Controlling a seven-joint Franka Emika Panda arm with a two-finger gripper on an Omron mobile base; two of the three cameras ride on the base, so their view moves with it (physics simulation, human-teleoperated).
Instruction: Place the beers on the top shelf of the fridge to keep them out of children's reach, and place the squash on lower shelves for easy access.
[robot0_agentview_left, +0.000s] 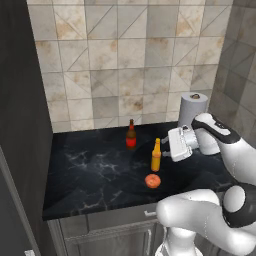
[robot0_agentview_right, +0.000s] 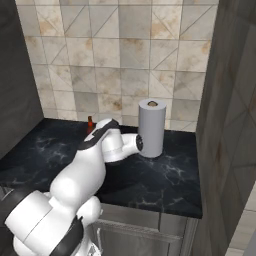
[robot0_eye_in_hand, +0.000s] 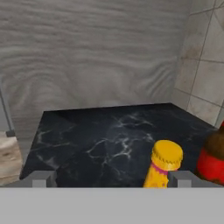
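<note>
Left base view, near to far: squash (robot0_agentview_left: 152, 181) by the countertop's (robot0_agentview_left: 90, 175) front edge, firm, rollable; amber bottle (robot0_agentview_left: 156, 156) mid-counter, brown bottle (robot0_agentview_left: 131, 135) behind. You'd grip the slippery, breakable glass mid-body. Gripper (robot0_agentview_left: 167, 148) spread wide, empty.

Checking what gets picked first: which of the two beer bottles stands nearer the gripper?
The amber-yellow bottle with the orange label, right beside the open gripper. The dark brown, red-labelled bottle stands farther back, toward the tiled wall.
</note>
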